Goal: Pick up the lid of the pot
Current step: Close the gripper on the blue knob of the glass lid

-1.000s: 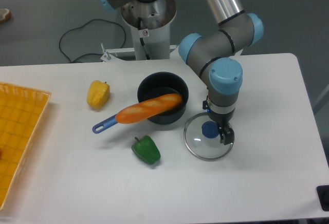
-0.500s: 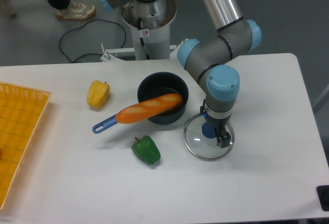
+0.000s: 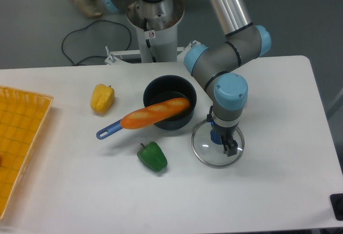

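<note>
- Round lid point(image 3: 202, 152) of clear glass, smooth and thin-rimmed, flat on the white counter point(image 3: 80, 191) at the pot's four o'clock; blue knob point(image 3: 215, 137) on top.
- Claw point(image 3: 220, 133) over the lid, its fingers spread around the knob; contact is impossible to tell.
- Black, round, deep pot point(image 3: 152, 93); one end of a long orange baguette-like piece point(image 3: 144, 117) lies inside.
- Blue handle point(image 3: 109, 130) at eight o'clock.
- Glossy yellow pepper point(image 3: 102, 99), nine o'clock; lobed green pepper point(image 3: 153, 157), nearly seven.
</note>
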